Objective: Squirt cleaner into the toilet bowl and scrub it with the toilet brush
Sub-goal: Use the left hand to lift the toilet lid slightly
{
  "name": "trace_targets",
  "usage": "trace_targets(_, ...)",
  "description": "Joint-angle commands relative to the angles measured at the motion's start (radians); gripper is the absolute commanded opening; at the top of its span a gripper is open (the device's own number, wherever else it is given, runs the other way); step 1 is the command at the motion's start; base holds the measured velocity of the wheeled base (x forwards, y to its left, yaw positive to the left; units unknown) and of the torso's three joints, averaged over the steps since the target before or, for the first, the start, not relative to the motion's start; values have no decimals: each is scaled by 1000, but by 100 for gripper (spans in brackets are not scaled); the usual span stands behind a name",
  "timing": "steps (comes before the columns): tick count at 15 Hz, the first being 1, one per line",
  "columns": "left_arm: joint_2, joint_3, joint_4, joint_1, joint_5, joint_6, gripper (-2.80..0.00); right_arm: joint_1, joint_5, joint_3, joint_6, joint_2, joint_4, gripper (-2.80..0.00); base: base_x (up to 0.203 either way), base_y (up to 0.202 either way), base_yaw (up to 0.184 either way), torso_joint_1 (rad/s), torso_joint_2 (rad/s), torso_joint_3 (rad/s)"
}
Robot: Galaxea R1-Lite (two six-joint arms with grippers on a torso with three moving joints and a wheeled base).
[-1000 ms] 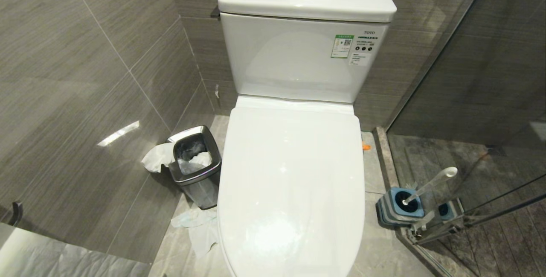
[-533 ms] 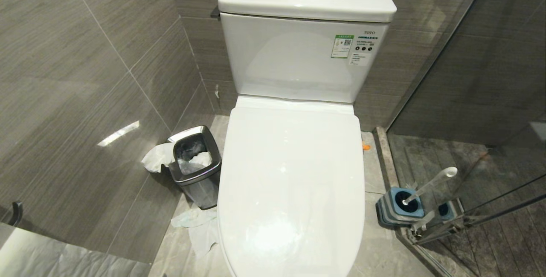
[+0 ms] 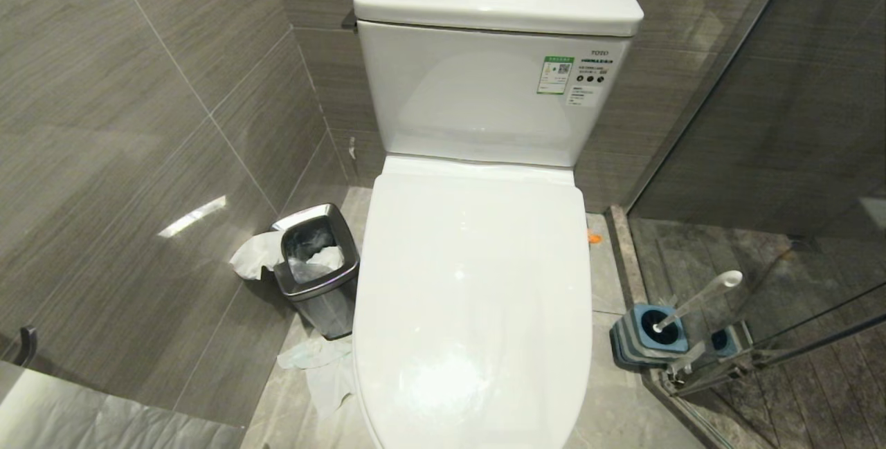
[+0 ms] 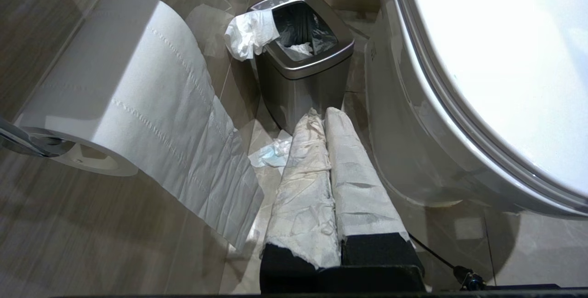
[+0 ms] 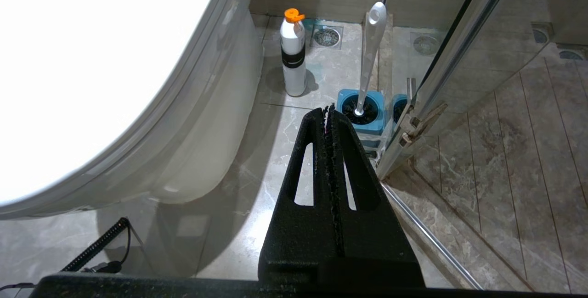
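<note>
The toilet bowl cannot be seen: the lid (image 3: pixel 477 297) lies flat and closed over it, so nothing can be squirted or scrubbed until that lid is lifted. The toilet brush (image 5: pixel 370 54) stands in its blue holder (image 5: pixel 360 112) on the floor, just beyond the tip of the right pincer (image 5: pixel 328 109), whose 2 black fingers are pressed together with nothing between them. A white bottle with an orange cap (image 5: pixel 294 54), likely the cleaner, stands on the floor a little farther from that pincer, close against the toilet's base and beside the brush.

The left pincer (image 4: pixel 321 116) hangs low on the other side of the toilet, its 2 paper-wrapped fingers also together and empty, its tip near the steel bin (image 4: pixel 303 59), with a toilet roll (image 4: pixel 119 100) hanging close beside it.

Risks, as I judge them: the glass shower door (image 5: pixel 459 59) and its metal hinge (image 5: pixel 415 126) stand right next to the holder, so a wide reach for the brush could strike them. The slim, leaning handle could slip or tip the holder. The tall bottle could topple if nudged. The glossy lid offers little grip, and the paper wrap may slide on it.
</note>
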Motion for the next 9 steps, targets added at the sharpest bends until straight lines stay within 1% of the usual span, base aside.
trace_targets(1, 1, 2, 0, 1, 0, 0, -280, 0, -1, 0, 0, 1, 0, -280, 0, 0, 0, 0, 0, 0)
trace_targets(9, 1, 2, 0, 1, 0, 0, -280, 0, -1, 0, 0, 1, 0, -280, 0, 0, 0, 0, 0, 0)
